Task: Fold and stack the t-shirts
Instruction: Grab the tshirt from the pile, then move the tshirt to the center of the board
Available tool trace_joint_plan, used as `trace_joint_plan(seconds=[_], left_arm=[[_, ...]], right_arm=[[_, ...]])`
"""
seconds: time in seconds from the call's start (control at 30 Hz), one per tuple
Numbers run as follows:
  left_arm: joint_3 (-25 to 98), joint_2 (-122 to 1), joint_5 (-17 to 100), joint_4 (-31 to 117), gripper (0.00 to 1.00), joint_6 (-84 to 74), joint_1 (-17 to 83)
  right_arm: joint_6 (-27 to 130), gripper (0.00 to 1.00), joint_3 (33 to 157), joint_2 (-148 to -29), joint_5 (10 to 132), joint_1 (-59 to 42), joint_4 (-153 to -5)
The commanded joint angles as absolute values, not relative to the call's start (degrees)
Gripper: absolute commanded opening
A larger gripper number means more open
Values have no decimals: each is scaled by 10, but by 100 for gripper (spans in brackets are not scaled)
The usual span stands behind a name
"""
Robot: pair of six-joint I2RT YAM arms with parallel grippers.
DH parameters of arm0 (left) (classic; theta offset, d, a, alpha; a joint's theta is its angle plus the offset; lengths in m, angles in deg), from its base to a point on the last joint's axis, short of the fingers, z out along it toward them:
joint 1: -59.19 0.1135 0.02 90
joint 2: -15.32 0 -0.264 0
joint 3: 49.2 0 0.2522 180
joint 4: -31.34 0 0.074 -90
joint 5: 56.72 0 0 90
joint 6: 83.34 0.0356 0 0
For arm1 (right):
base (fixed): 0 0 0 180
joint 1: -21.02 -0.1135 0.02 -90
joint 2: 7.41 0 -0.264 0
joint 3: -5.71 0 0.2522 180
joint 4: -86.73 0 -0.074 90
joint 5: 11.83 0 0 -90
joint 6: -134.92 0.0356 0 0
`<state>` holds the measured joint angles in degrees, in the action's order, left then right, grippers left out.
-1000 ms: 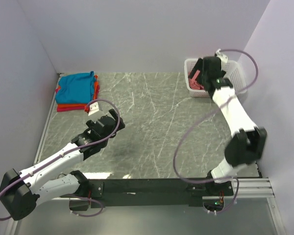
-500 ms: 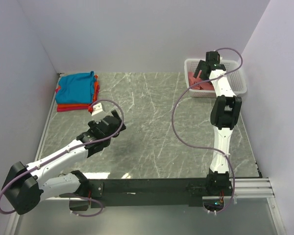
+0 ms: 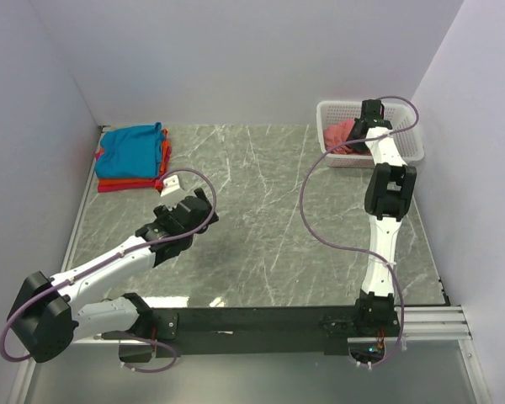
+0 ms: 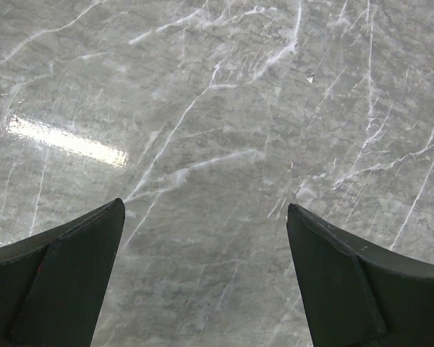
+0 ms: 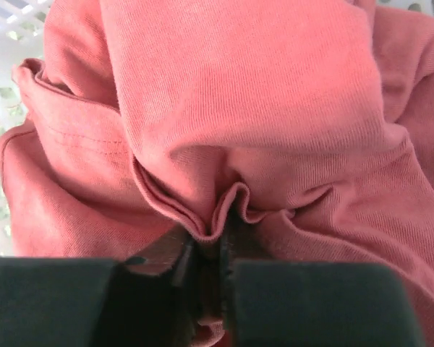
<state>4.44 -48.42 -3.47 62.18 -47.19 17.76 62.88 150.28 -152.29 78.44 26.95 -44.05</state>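
Lowered, right end effector [image 5: 208,264] pinches crumpled, fine-knit salmon-pink t-shirt [image 5: 253,94]

Grey marble table [image 3: 261,198]: folded tee stack [image 3: 133,156] far-left, white basket [image 3: 323,128] far-right.

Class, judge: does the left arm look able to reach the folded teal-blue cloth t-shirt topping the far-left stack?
Probably yes. The left claw is open and empty over bare grey marble tabletop, a short way from the folded teal-blue cloth t-shirt, with nothing between.
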Motion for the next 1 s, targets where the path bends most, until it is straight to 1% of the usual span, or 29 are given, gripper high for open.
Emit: trace_joint_plan(seconds=[0.0, 0.03, 0.2, 0.23, 0.3, 0.33, 0.37, 0.53, 0.63, 0.77, 0.8, 0.83, 0.97], left_arm=[[71, -482, -36, 619, 100, -470, 179], [70, -481, -37, 618, 99, -470, 179], [89, -477, -22, 629, 99, -475, 179], [91, -476, -16, 626, 99, -473, 180], [91, -471, -2, 619, 99, -467, 179], [91, -468, 1, 619, 99, -469, 180], [91, -466, 7, 619, 99, -470, 179], [87, -444, 19, 621, 99, -473, 180], [84, -432, 18, 630, 99, -478, 180], [80, -412, 15, 644, 99, -484, 179], [79, -401, 16, 644, 99, -479, 179], [75, -395, 28, 641, 99, -472, 179], [65, -364, 30, 650, 100, -474, 179]], right_arm=[[628, 8, 1500, -1494, 750, 269, -427], [628, 0, 1498, -1476, 750, 269, -429], [635, 0, 1489, -1406, 776, 267, -440], [638, 0, 1487, -1376, 781, 267, -443], [642, 0, 1457, -1337, 781, 266, -464], [646, 0, 1443, -1294, 781, 265, -474], [646, 0, 1411, -1271, 781, 260, -495], [643, 0, 1334, -1120, 806, 237, -554], [631, 0, 1336, -1053, 797, 213, -556], [587, 0, 1388, -1001, 827, 130, -513], [568, 0, 1398, -984, 838, 86, -503], [559, 0, 1408, -974, 842, 64, -493], [539, 0, 1400, -929, 832, -33, -501]])
